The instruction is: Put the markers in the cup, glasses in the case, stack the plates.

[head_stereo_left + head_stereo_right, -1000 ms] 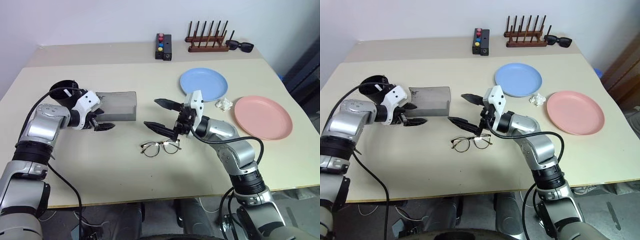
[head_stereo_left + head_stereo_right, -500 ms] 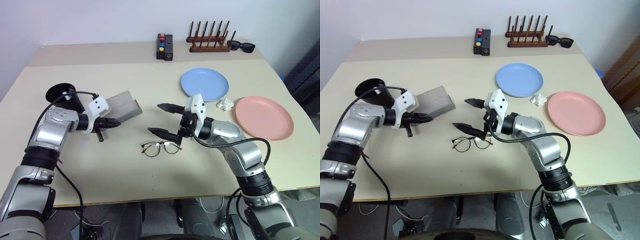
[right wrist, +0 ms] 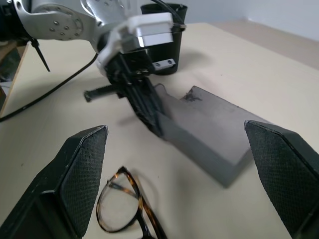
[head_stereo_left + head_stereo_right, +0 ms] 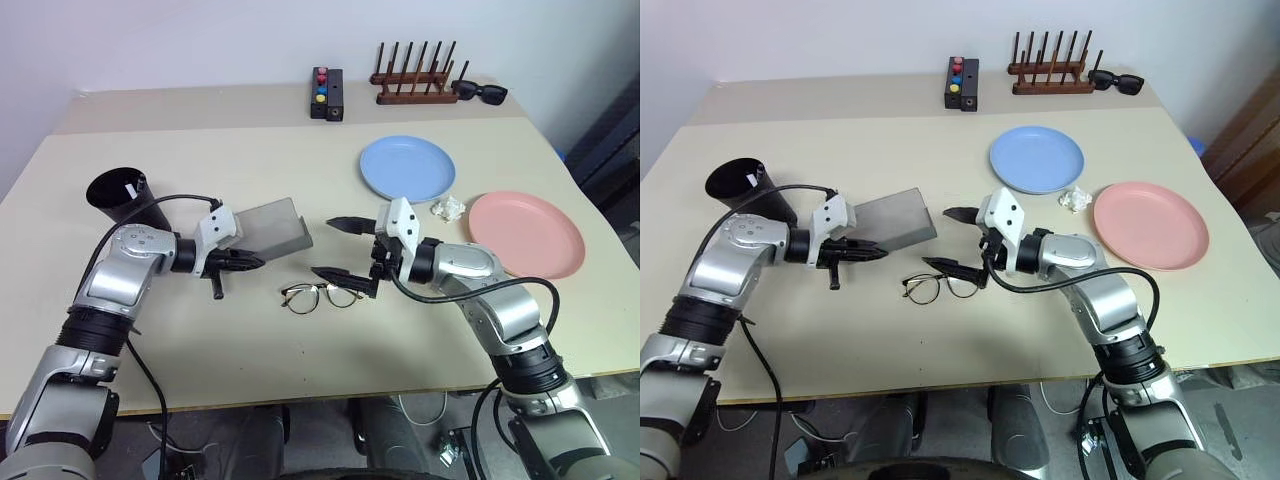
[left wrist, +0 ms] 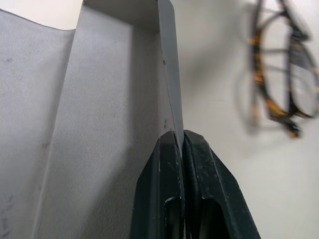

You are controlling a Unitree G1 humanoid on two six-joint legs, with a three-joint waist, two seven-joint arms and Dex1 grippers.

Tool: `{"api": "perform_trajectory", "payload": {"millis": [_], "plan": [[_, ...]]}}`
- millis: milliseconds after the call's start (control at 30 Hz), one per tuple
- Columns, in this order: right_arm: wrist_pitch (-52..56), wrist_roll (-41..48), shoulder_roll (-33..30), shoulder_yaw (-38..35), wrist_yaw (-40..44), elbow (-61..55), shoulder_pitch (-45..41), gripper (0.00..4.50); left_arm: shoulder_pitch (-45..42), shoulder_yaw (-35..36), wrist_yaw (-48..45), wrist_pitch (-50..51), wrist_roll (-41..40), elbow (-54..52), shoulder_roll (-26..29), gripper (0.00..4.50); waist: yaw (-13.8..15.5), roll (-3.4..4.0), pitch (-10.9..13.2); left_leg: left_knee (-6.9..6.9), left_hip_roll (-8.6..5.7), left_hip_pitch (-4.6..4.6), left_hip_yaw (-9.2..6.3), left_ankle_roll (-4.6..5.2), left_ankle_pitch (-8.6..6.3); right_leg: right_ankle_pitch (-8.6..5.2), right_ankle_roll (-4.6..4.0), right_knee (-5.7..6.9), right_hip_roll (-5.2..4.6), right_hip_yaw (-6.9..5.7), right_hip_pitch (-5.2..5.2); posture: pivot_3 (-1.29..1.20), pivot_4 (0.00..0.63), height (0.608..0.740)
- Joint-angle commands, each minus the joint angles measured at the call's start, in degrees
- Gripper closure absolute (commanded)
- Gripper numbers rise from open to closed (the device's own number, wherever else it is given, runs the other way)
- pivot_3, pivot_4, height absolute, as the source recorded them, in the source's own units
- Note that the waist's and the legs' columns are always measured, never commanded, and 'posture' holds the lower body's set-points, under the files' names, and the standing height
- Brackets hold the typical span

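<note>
Two claws frame the glasses (image 4: 321, 296) in the head view: the left claw (image 4: 248, 263) is pinched tight on the near edge of the grey case (image 4: 272, 227), which sits just behind the glasses, and the right claw (image 4: 340, 247) hangs spread wide just right of them, gripping nothing. Well left of the glasses stands the black cup (image 4: 121, 194); far right of them lie the blue plate (image 4: 407, 167) and pink plate (image 4: 526, 233) on the worktop (image 4: 250, 350).

Left wrist view: both fingers (image 5: 164, 199) clamp the case's thin wall (image 5: 168, 74), glasses (image 5: 284, 69) just beside.

Right wrist view: wide-apart fingers (image 3: 75, 174) bracket the glasses (image 3: 127, 204), the case (image 3: 209, 129) and the left claw (image 3: 149, 112) beyond them.
</note>
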Motion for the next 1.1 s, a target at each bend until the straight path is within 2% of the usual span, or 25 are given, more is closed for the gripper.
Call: {"api": "perform_trajectory", "payload": {"millis": [33, 267, 467, 567, 667, 833, 1000, 1100], "plan": [[-0.10, 0.41, -1.30, -1.42, 0.37, -3.35, 0.53, 0.00, 0.49, -0.11, -3.71, -2.00, -1.21, -4.45, 1.77, 4.40, 0.00, 0.00, 0.00, 0.00, 0.00, 0.00, 0.00, 0.00, 0.00, -0.01, 0.00, 0.00, 0.00, 0.00, 0.00, 0.00, 0.150, 0.740], [0.58, 0.75, -2.71, -1.89, -0.01, -5.07, 2.46, 0.00, -0.95, -1.92, -5.00, -3.71, 0.59, -4.71, 0.73, 4.40, 0.05, 0.00, 0.00, 0.01, 0.00, 0.00, 0.00, 0.00, 0.00, -0.12, -0.13, 0.00, 0.00, 0.00, 0.00, 0.00, 0.150, 0.740], [0.98, 0.69, -3.03, -2.40, -0.78, -5.84, 3.30, 0.00, -4.46, -3.53, -5.45, -5.63, 1.59, 0.32, -1.73, 4.40, 0.10, 0.00, 0.00, 0.03, 0.00, -0.01, 0.00, 0.00, 0.00, -0.14, -0.08, 0.01, 0.00, 0.00, 0.00, 0.00, 0.150, 0.740], [1.15, 0.70, -3.32, -2.66, -1.10, -6.44, 3.83, 0.00, -6.58, -3.77, -5.35, -6.69, 1.88, 3.61, -3.42, 3.66, 0.11, 0.00, 0.00, 0.03, 0.00, -0.01, 0.01, 0.01, -0.01, -0.13, -0.08, 0.01, 0.00, 0.00, 0.01, 0.00, 0.150, 0.740], [1.49, 0.90, -3.93, -3.24, -1.46, -7.20, 4.45, 0.00, -7.17, -3.64, -5.17, -8.45, 2.30, 4.75, -4.01, 2.32, -0.04, 0.00, 0.00, 0.03, 0.00, 0.00, 0.01, 0.02, 0.00, -0.04, 0.07, 0.01, 0.00, 0.01, 0.01, 0.00, 0.150, 0.740], [2.20, 1.12, -5.11, -4.35, -1.73, -8.51, 5.84, 0.00, -7.52, -0.96, -4.43, -8.15, 0.50, 4.26, -3.68, 2.32, 0.03, 0.00, 0.00, 0.04, 0.00, 0.00, 0.01, 0.02, -0.01, -0.03, 0.05, 0.02, 0.01, 0.01, 0.01, 0.00, 0.150, 0.740], [2.71, 0.95, -5.97, -4.42, -1.81, -9.29, 6.77, 0.00, -6.79, 2.34, -5.11, -2.14, -4.29, -0.93, -2.61, 2.32, 0.03, 0.00, 0.00, 0.04, 0.00, -0.01, 0.00, 0.02, -0.01, -0.04, 0.07, 0.02, 0.00, 0.00, 0.01, 0.00, 0.150, 0.740], [2.58, 0.78, -6.32, -4.17, -1.69, -9.06, 6.83, 0.00, -5.61, 1.63, -5.43, 0.04, -5.25, -6.06, -2.05, 1.51, 0.04, 0.00, 0.00, 0.04, 0.00, 0.00, 0.00, 0.02, -0.01, -0.04, 0.07, 0.03, 0.00, 0.00, 0.01, 0.00, 0.150, 0.740]]}}
